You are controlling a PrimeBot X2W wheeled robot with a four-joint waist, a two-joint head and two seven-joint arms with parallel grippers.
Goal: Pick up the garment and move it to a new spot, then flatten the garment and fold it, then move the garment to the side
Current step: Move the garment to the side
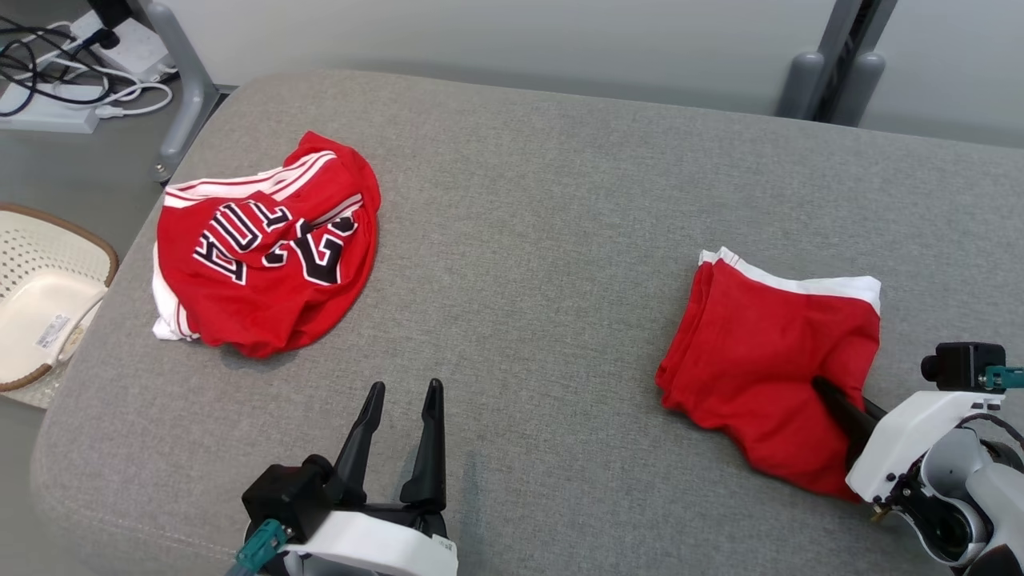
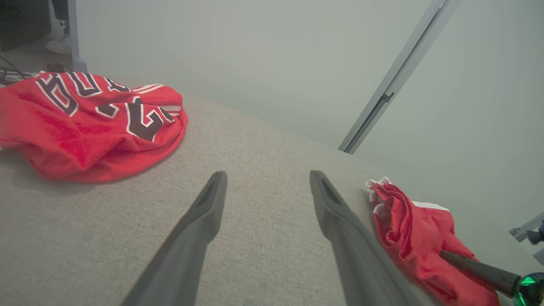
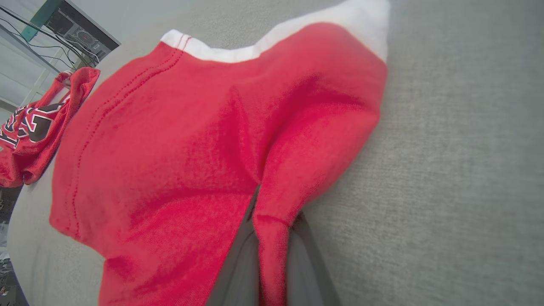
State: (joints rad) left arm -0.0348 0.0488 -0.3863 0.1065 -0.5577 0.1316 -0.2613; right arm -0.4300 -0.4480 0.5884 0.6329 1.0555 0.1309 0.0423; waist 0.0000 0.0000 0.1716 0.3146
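Right hand (image 1: 832, 400): closed on a raised ridge of the red shorts (image 1: 768, 344). In the right wrist view the cloth is pinched between both fingers (image 3: 233, 272), near the edge at 5 o'clock on the garment. Your grip is on a fold, not a single layer, probably so the stacked layers travel together.

Shorts: lying folded at about 4 o'clock on the grey bench (image 1: 544, 240), with the white waistband (image 1: 800, 284) at the far edge. They look compact and mostly flat. I judge the fold done and the move to the side in hand.

Left hand (image 1: 404, 392): fingers apart, nothing between them, hovering over bare bench at about 7 o'clock. It is well apart from both garments, likely parked out of the drag path.

Red jersey (image 1: 264, 248): crumpled at 10 o'clock, lettering up, untouched. The laundry basket (image 1: 40, 304) sits on the floor off the 9 o'clock edge.

Risk: a one-point pinch may let the lower layers lag and open the fold. Keep your drag low and slow. There is bench to spare at the 4 o'clock side.
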